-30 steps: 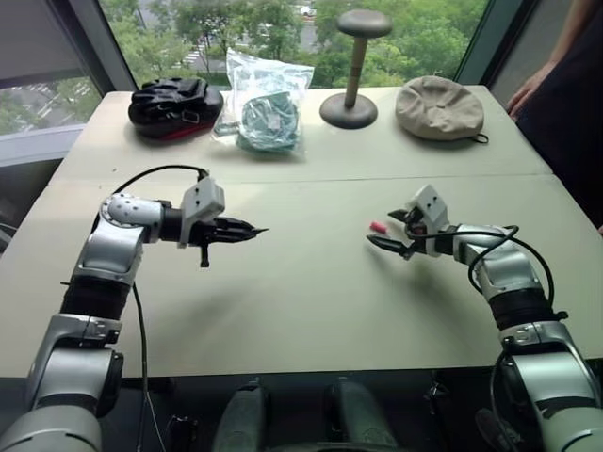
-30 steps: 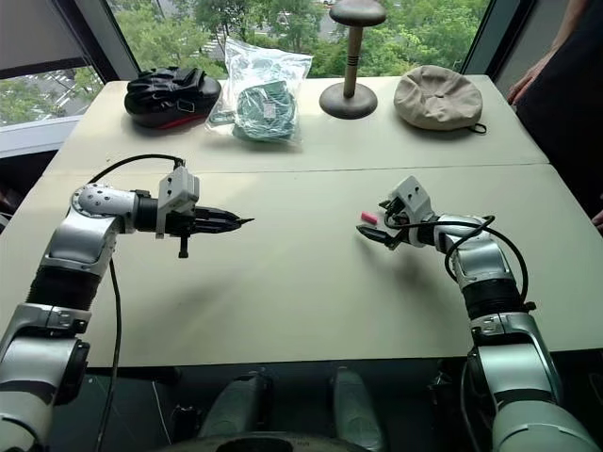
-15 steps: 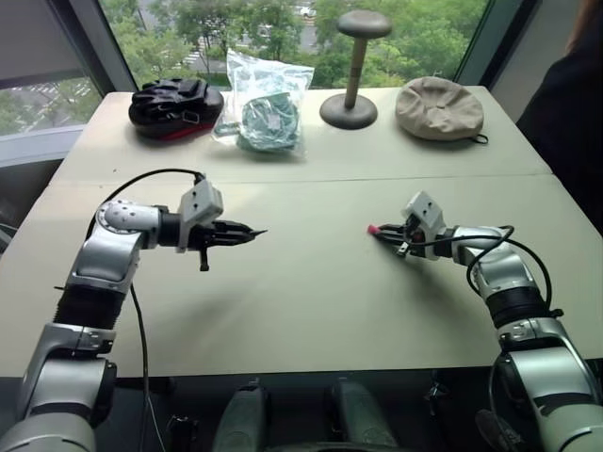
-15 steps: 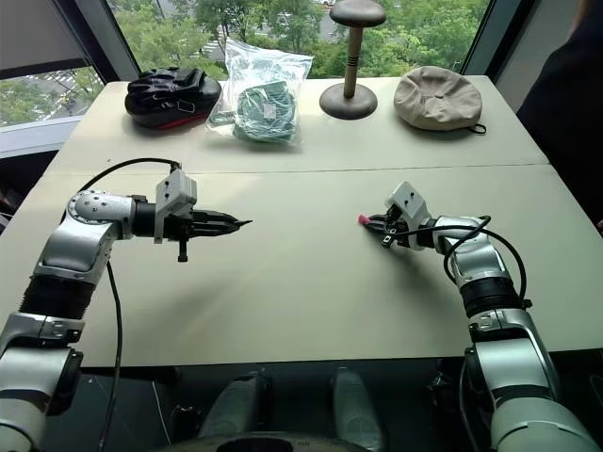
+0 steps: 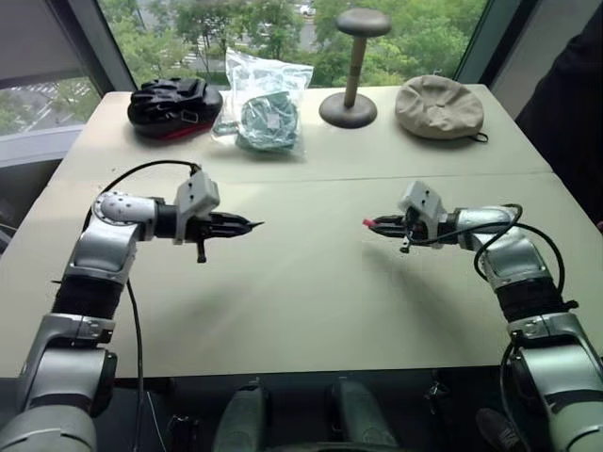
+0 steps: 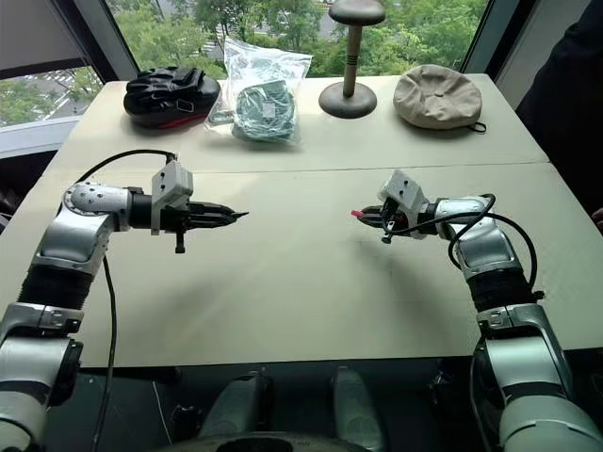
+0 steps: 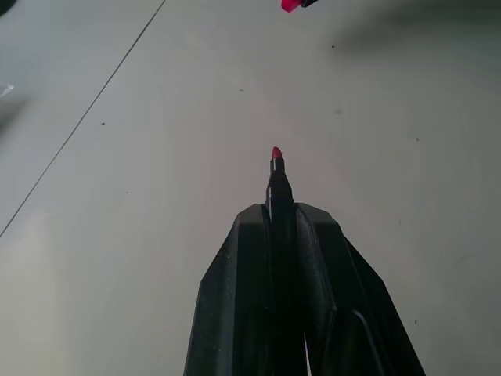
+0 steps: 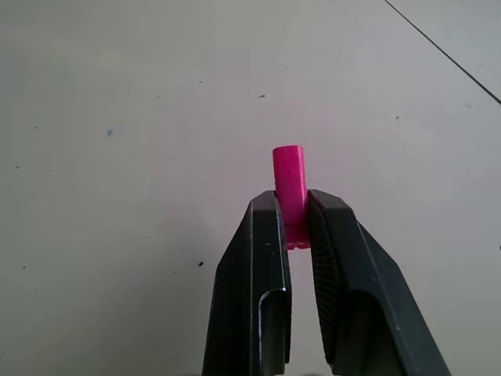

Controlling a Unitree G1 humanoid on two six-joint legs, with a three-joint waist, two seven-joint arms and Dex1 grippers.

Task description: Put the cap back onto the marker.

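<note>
My left gripper [image 5: 247,224] is shut on the marker [image 7: 276,178], a thin black stick whose pink-red tip pokes out past the fingers and points to the right, above the table. My right gripper [image 5: 373,224] is shut on the cap [image 8: 290,188], a tiny pink-red cylinder that sticks out from between the fingertips [image 8: 264,227] and points left, toward the marker. The cap [image 5: 368,223] hangs a little above the beige table [image 5: 301,301]. A wide gap of table separates the marker tip from the cap.
Along the far edge stand a black leather cap, a clear bag with green contents [image 5: 266,105], a mushroom-shaped stand [image 5: 350,71] and a beige fabric cap [image 5: 439,106]. A person in dark clothes [image 5: 570,104] stands at the far right.
My right gripper closed on the cap lying on the table, then lifted it and turned it to point left. The left arm with the marker stayed put.
</note>
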